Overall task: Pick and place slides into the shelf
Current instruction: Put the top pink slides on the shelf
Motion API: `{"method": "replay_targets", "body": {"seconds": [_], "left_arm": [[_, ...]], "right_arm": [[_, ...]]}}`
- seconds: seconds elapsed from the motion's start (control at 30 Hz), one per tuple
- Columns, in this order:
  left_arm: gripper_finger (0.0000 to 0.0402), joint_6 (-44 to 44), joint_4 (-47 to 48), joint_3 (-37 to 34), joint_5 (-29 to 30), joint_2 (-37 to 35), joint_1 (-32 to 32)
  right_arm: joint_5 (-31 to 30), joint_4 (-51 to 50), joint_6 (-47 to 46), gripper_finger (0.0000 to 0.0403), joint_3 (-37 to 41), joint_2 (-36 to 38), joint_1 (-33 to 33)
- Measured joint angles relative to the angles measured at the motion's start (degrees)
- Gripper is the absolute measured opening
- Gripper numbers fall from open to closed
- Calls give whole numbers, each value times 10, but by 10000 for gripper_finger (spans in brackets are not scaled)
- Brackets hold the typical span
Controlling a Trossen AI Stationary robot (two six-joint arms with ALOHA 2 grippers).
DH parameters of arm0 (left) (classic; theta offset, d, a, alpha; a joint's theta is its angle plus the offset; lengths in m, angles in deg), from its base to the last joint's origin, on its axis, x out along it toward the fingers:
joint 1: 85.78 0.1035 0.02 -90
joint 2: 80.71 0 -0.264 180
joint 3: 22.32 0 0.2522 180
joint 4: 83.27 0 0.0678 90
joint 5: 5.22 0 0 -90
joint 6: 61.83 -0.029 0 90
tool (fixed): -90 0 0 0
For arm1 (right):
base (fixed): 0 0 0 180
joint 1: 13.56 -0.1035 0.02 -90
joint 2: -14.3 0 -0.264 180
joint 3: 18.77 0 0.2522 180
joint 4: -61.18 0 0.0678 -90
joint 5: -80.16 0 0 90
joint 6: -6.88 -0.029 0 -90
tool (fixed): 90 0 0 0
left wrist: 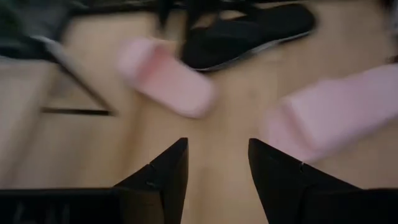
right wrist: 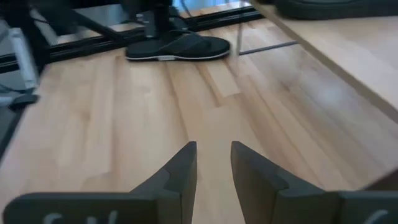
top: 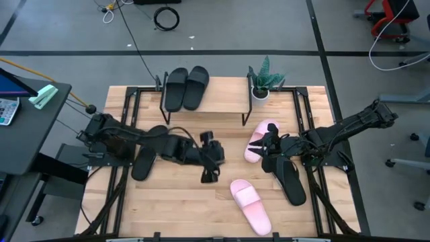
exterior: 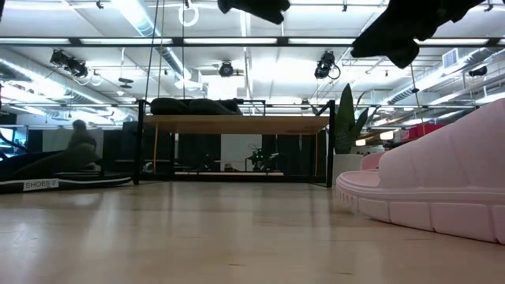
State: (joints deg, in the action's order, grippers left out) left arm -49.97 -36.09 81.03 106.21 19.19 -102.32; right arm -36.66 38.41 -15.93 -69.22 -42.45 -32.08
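Note:
Two black slides [top: 185, 87] lie side by side on the shelf's [top: 222, 101] wooden top board, also seen in the low view [exterior: 197, 106]. One pink slide [top: 260, 140] lies on the table right of the shelf, another pink slide [top: 250, 205] near the front edge. A flat black slide [top: 144, 160] lies under the left arm, and a second flat black slide [top: 290, 179] under the right arm. My left gripper [top: 211, 168] hovers open and empty over mid-table. My right gripper [top: 267, 145] hangs well above the first pink slide, open by a narrow gap [right wrist: 214, 163], empty.
A potted plant [top: 263, 82] stands at the shelf's right end. Black metal frame rails [top: 306, 114] run along both table sides. Bare slatted tabletop [top: 181, 208] lies at the near left. In the low view the near pink slide [exterior: 442, 185] fills the right side.

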Motion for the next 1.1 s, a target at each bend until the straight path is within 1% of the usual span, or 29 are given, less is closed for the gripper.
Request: {"method": "replay_targets", "body": {"seconds": [0.1, 0.2, 0.27, 0.37, 0.47, 0.57, 0.67, 0.8, 0.87, 0.93, 0.97, 1.0, 1.1], "left_arm": [[172, 45, -29, 0, -6, 28, -14], [172, 39, -61, 0, -12, 59, -25], [172, 23, -91, 0, -29, 83, -34], [172, 0, -175, -1, -41, 115, -52], [172, -22, -278, -1, -67, 143, -68], [172, -40, -334, -1, -92, 163, -78], [172, -35, -325, -1, -92, 165, -79], [172, -28, -295, -1, -86, 164, -72], [172, -28, -290, -1, -83, 163, -65], [172, -28, -283, -1, -73, 162, -56], [172, -28, -277, -1, -68, 162, -49], [172, -28, -273, -1, -66, 162, -40], [172, -21, -274, -1, -61, 162, -11]], "right_arm": [[-8, -12, -1, 105, 0, 0, 0], [-8, -18, -1, 105, 0, 0, 0], [-8, -17, -1, 105, 0, 0, 0], [-8, -18, -1, 105, 0, 0, 0], [-8, -23, 0, 105, 0, 0, 0], [-3, -26, 2, 105, 0, 0, 0], [38, -36, -4, 105, 0, 0, 0], [137, -37, -59, 105, 0, 0, -7], [144, -43, -89, 105, 0, 0, -29], [133, -66, -108, 104, 0, 0, -53], [117, -82, -112, 103, 0, 0, -65], [88, -101, -112, 103, 0, 0, -75], [-48, -188, -129, 101, 0, 0, -93]]}}
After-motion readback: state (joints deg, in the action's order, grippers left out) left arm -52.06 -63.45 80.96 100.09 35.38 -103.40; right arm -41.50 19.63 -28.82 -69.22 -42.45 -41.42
